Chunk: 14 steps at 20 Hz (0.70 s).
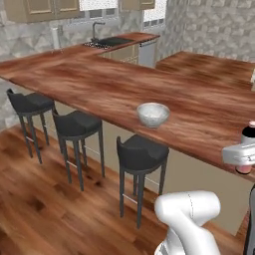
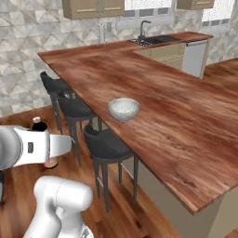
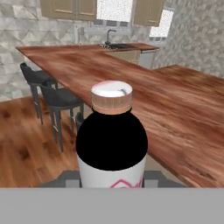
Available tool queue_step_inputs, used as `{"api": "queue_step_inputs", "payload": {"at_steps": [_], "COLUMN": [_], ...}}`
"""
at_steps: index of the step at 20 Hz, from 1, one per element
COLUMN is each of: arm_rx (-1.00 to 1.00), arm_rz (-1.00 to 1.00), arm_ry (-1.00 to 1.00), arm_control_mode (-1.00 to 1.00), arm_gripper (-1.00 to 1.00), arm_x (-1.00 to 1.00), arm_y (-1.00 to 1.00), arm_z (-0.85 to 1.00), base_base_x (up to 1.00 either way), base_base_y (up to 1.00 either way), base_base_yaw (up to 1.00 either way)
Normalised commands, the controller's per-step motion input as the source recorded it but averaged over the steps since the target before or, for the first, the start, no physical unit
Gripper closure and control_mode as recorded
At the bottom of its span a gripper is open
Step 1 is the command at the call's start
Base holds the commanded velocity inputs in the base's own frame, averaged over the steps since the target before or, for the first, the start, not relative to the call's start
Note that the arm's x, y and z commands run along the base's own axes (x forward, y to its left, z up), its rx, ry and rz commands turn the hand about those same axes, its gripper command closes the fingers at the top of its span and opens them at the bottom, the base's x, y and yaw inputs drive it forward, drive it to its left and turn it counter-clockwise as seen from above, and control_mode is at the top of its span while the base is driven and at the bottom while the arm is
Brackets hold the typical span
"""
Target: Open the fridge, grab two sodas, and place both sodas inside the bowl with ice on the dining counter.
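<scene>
My gripper (image 3: pixel 112 178) is shut on a soda (image 3: pixel 111 140), a dark cola bottle with a whitish cap and a red-printed label, held upright close to the camera. From the left base the soda (image 1: pixel 247 133) and the gripper (image 1: pixel 242 155) hang at the right edge, over the near rim of the dining counter (image 1: pixel 99 84). The right base view has the soda (image 2: pixel 39 125) at far left, beside the stools. The bowl with ice (image 1: pixel 153 114) (image 2: pixel 123 109) sits near the counter's stool-side edge, well apart from the gripper. The fridge is out of view.
Three dark stools (image 1: pixel 142 154) (image 1: pixel 77 124) (image 1: pixel 30 102) line the counter's near side over a wooden floor. A sink with a tap (image 2: pixel 153 41) lies on the far kitchen counter under beige cabinets. A wide stretch of bare countertop (image 2: pixel 186 125) surrounds the bowl.
</scene>
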Motion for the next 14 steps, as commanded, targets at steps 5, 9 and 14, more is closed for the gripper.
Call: {"api": "queue_step_inputs", "payload": {"at_steps": [5, 9, 14], "arm_rx": [0.0, 0.0, 0.0], "arm_rz": [0.0, 0.0, 0.0], "arm_ry": [0.0, 0.0, 0.0], "arm_control_mode": [1.0, 1.0, 1.0], "arm_gripper": [1.0, 1.0, 1.0], "arm_x": [0.0, 0.0, 0.0], "arm_y": [0.0, 0.0, 0.0], "arm_z": [0.0, 0.0, 0.0], "base_base_x": [0.16, 0.38, 0.43], "base_base_y": [0.51, 0.71, 0.79], "base_base_yaw": [-0.5, -0.43, -0.39]}}
